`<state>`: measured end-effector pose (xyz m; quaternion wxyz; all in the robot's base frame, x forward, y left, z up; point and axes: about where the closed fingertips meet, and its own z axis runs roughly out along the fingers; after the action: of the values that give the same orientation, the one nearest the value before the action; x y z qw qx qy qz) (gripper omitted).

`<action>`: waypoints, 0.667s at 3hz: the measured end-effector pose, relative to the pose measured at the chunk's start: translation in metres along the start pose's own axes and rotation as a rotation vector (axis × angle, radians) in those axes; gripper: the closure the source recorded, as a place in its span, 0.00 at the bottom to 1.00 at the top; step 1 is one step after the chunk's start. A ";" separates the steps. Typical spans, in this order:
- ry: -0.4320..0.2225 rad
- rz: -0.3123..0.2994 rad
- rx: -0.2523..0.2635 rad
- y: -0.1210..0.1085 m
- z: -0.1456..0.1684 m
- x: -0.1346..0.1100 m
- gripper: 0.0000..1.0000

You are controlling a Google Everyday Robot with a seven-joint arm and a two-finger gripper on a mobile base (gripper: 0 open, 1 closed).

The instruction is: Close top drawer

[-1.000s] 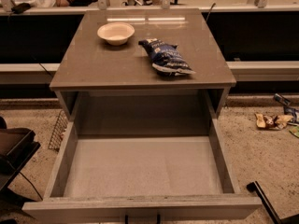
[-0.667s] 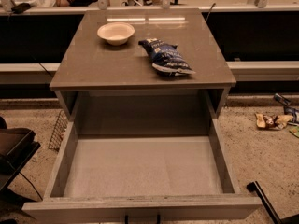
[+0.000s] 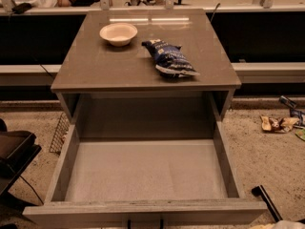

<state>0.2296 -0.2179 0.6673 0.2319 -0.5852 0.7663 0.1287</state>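
Note:
The top drawer [image 3: 143, 175] is pulled far out of the grey cabinet [image 3: 143, 66]. Its pale grey interior is empty. Its front panel [image 3: 143, 211] lies along the bottom edge of the view, and only the two dark stubs of its handle [image 3: 145, 222] show there. A dark bar is at the lower right, right of the drawer's front corner and apart from it, and my gripper shows only as a pale part below it.
A white bowl [image 3: 118, 33] and a blue snack bag [image 3: 169, 58] lie on the cabinet top. A black object [image 3: 14, 151] stands on the floor at the left, with a wire rack [image 3: 59, 132] beside the cabinet. Wrappers [image 3: 279, 123] lie on the floor at the right.

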 end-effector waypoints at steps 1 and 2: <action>-0.149 -0.058 -0.005 -0.023 0.040 -0.023 1.00; -0.252 -0.105 0.005 -0.049 0.060 -0.051 1.00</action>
<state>0.2994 -0.1613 0.6452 0.3344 -0.6032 0.6995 0.1869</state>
